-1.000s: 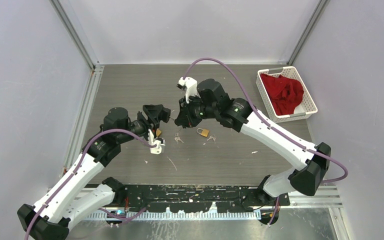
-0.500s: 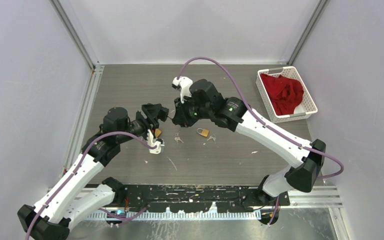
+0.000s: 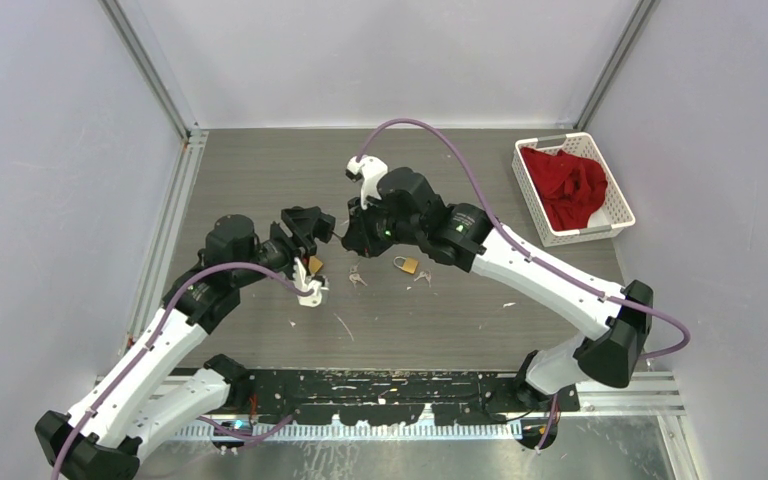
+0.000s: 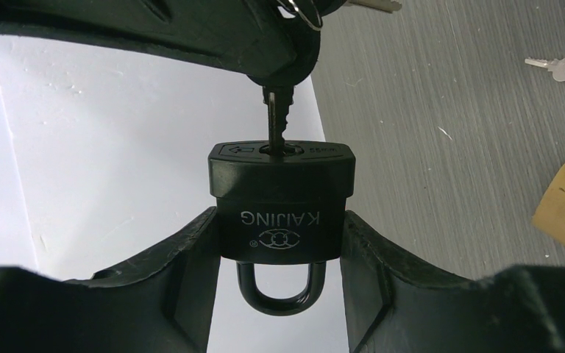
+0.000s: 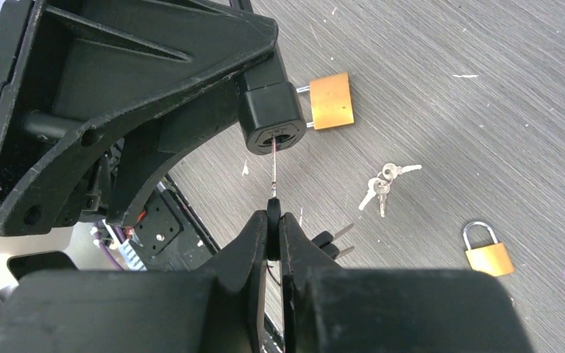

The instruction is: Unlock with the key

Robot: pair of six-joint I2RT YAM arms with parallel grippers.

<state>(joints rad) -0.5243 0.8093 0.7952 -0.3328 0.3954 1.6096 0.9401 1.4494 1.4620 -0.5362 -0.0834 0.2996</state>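
Pinching the key (image 5: 274,168) by its head in the right gripper (image 5: 274,213), jaws closed tight. Clamping the black padlock (image 4: 281,202) by its body in the left gripper (image 4: 279,243), up off the table (image 5: 485,88), just left of the right gripper. Insertion begun: blade tip in the keyway (image 4: 274,149), most of the blade outside. Left to do, by this reading: pushing home, turning, springing the closed shackle (image 4: 274,290). Below on the table, a brass padlock (image 5: 331,101), spare keys (image 5: 381,184), a second brass padlock (image 5: 489,257).
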